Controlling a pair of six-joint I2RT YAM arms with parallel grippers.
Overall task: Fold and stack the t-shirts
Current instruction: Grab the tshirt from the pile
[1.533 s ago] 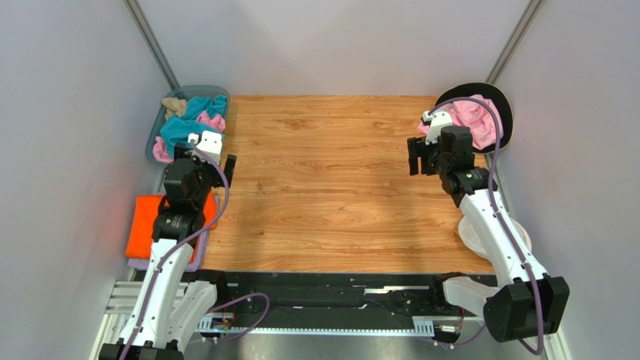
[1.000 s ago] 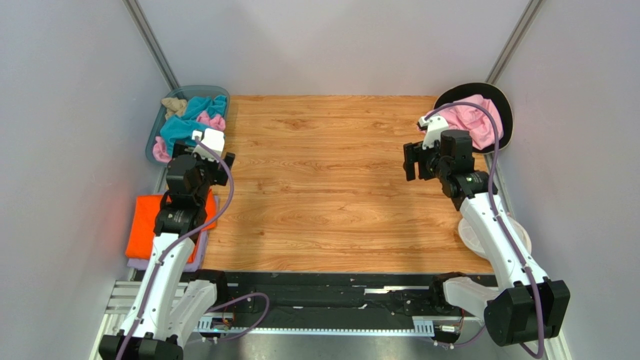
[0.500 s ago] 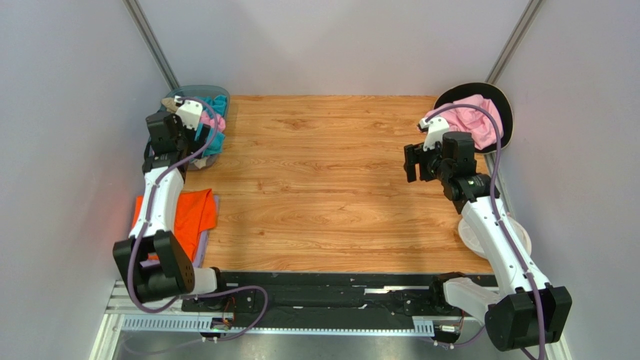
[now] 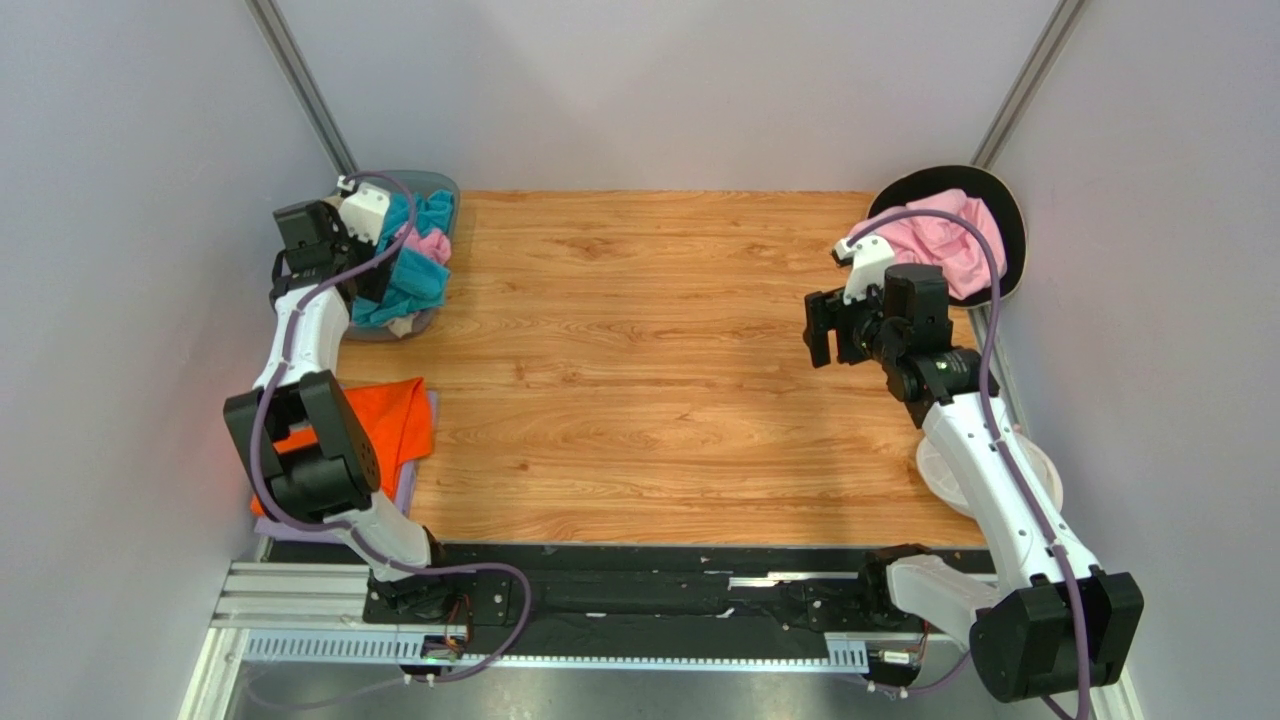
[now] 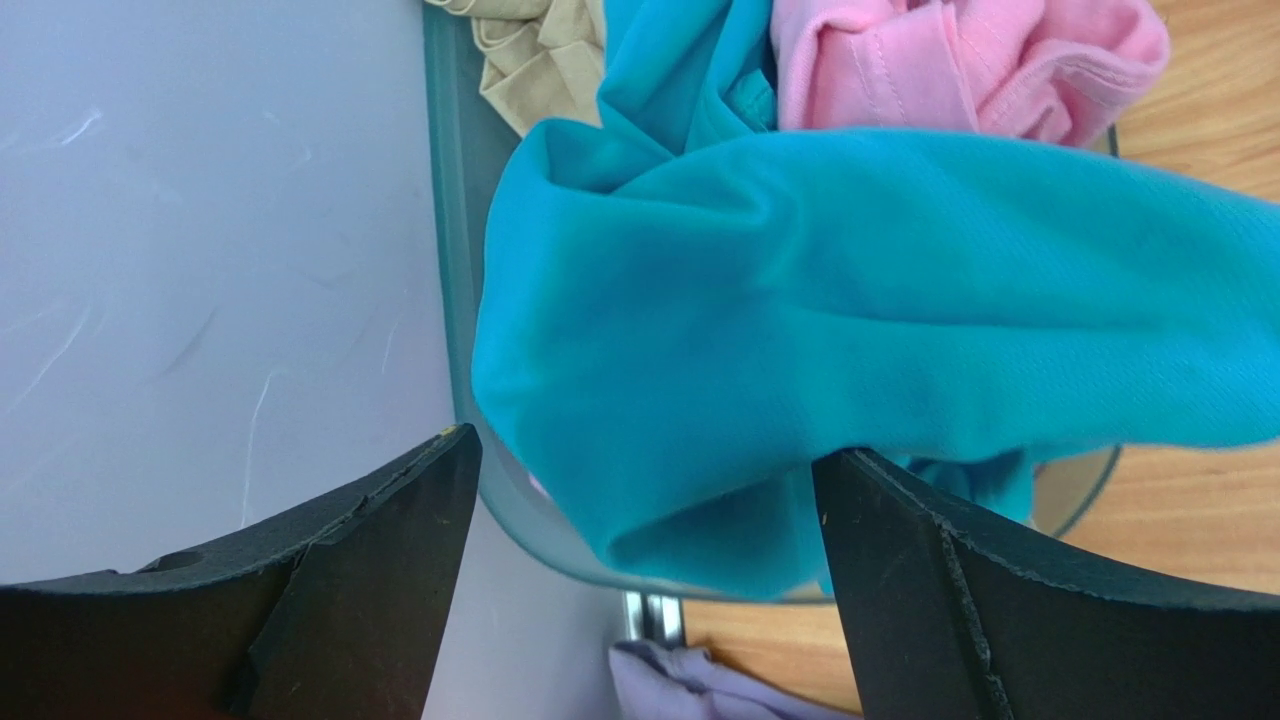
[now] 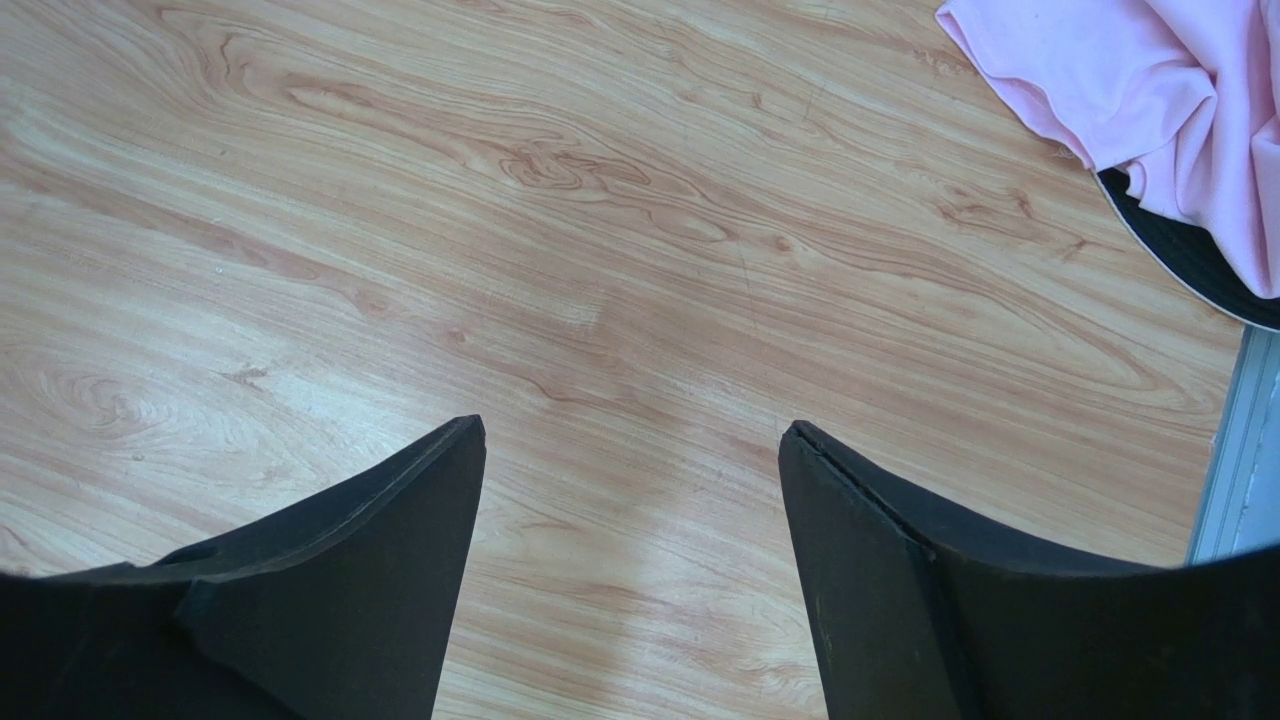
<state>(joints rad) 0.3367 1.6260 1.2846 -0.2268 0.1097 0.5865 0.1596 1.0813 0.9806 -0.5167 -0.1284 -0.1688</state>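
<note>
The left claw [image 5: 646, 450] is out over the grey bin [image 5: 451, 225], its fingers spread wide and gripping nothing. A bulging fold of the teal shirt [image 5: 842, 315] sits right between the two fingers, with the right finger about touching it. Just beyond the teal one lie a pink shirt [image 5: 962, 60] and a beige shirt [image 5: 534, 53], both in the same bin. Back behind that claw, toward the arm's base, an orange shirt [image 4: 376, 428] lies flat on a lavender one [image 5: 676, 698].

The right claw [image 6: 633, 426] hangs spread open over bare table [image 6: 451, 225], empty. Ahead of it and off to its right, another pink shirt [image 6: 1142, 75] is heaped on a black round tray [image 4: 1010, 225].
</note>
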